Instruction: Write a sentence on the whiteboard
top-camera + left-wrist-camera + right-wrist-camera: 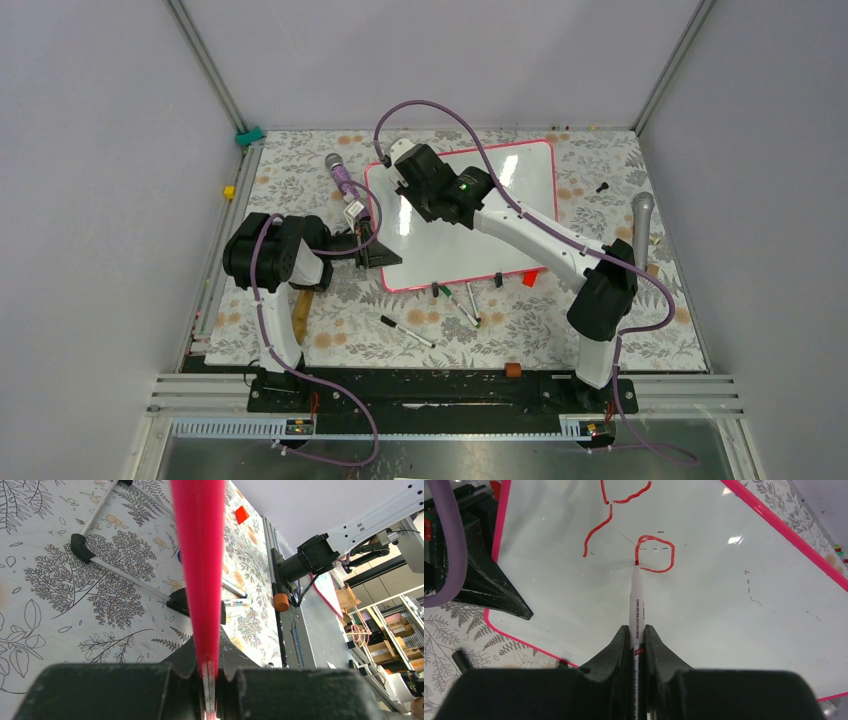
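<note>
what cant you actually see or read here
- Top view: writing on the whiteboard hidden under the right arm.
- Right wrist view: upper letter cut off by the top edge; only the "o" at the marker tip is whole.
- Left wrist view: frame in the left gripper is a close blur; board face unseen.
- Top view: loose pens' labels too small.

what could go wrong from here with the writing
1. The left gripper pinches only the thin pink frame of the whiteboard; if that grip slips, the board could shift and skew the stroke.
2. The right gripper holds the marker well back from its tip, which rests on the red letters; pressing hard might tilt it in the jaws.
</note>
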Action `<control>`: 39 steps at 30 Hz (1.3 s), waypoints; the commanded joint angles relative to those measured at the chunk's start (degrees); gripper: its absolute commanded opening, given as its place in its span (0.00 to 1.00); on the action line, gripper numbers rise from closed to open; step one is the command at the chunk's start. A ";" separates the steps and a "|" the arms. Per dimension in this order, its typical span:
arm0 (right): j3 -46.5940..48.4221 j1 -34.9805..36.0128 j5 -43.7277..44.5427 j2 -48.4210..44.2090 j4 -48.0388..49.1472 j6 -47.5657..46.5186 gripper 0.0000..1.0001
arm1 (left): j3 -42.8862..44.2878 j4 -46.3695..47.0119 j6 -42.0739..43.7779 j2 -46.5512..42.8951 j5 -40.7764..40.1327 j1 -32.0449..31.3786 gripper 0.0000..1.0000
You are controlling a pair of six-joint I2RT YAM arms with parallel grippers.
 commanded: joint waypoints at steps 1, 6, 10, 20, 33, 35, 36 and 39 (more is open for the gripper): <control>-0.62 -0.36 2.19 -0.44 -2.73 -0.55 0.00 | -0.85 1.74 2.70 -0.92 0.22 -0.05 0.00; -0.67 -0.39 3.48 -0.63 -2.76 -0.56 0.00 | -0.84 1.78 2.70 -0.88 0.22 -0.06 0.00; -0.89 -0.45 5.04 -1.35 -1.85 -0.14 0.00 | -0.84 1.74 2.70 -0.92 0.24 -0.13 0.00; -15.88 -2.50 -2.71 -15.51 16.43 3.36 0.00 | -0.91 1.75 2.70 -1.01 0.24 0.00 0.00; -19.35 -5.28 -3.31 -18.81 19.83 4.31 0.00 | -0.88 1.82 2.70 -0.93 0.19 -0.05 0.00; -19.30 -5.37 -3.17 -18.82 19.75 4.06 0.00 | -0.88 1.75 2.70 -0.85 0.19 -0.05 0.00; -19.27 -5.37 -3.10 -18.76 19.72 4.03 0.00 | -0.90 1.84 2.78 -0.90 0.18 0.00 0.00; -19.09 -5.37 -2.58 -18.53 19.69 3.71 0.00 | -1.00 1.82 3.12 -0.95 0.06 -0.09 0.00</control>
